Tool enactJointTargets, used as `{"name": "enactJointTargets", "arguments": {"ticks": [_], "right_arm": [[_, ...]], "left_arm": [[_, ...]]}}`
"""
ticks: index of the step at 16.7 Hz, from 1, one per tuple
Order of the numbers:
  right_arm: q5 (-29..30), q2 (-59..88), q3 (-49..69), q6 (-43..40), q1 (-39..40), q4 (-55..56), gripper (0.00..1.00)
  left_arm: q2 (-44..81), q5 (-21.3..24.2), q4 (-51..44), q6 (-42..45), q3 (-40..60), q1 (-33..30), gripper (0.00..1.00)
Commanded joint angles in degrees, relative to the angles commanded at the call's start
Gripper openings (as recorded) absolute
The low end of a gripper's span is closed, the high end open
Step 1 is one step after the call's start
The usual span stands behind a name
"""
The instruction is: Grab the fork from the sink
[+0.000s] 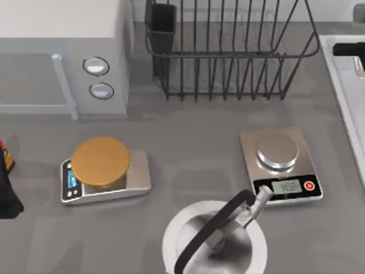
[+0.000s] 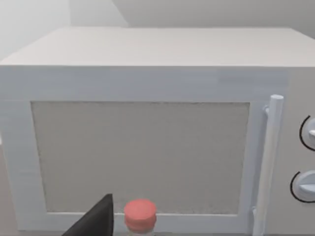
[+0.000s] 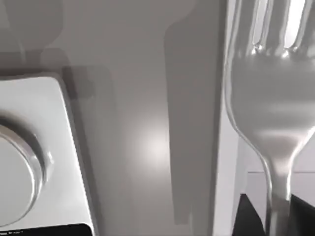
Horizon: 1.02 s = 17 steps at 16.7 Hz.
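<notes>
One hand at work: right hand [image 3: 275, 220], over the sink [image 1: 344, 103] at the desk's right edge. Its two dark fingertips sit close either side of the fork [image 3: 270, 98] handle w/ no gap visible, so it looks clamped on the handle, narrow opening.

Fork sits in that grip, right under the wrist cam, approx above the sink's rim on the side facing the steel scale [image 1: 279, 162].

Step, as I judge it: grasp made, so the lift-out phase. Next move needs a straight raise w/ the grip kept firm, since the handle is slim and shiny and could slip or swivel. Also keep the tines clear of the rim.

Orientation: long axis runs out from the hand, handle end between the fingers, tines at the far end pointing away from the wrist. It looks roughly parallel to the rim, prob. tines toward the desk's far side, but can't confirm from top view.

Left hand [image 1: 7, 194] is parked at the desk's left edge, facing the microwave [image 2: 147, 147]; can't tell its state.
</notes>
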Motion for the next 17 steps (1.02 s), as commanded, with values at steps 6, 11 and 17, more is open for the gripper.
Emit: {"name": "enactJointTargets", "arguments": {"ticks": [6, 11, 17], "right_arm": [[0.07, -12.61, -12.59, 10.3, 10.57, -1.23, 0.0], [-0.07, -12.48, -12.65, 10.41, 10.43, -0.97, 0.0], [0.01, -11.07, -23.16, 10.51, 10.63, 11.19, 0.0]], "left_arm": [[0.0, 0.0, 0.0, 0.0, 0.0, 0.0, 1.0], [0.0, 0.0, 0.0, 0.0, 0.0, 0.0, 1.0], [0.0, 0.0, 0.0, 0.0, 0.0, 0.0, 1.0]]}}
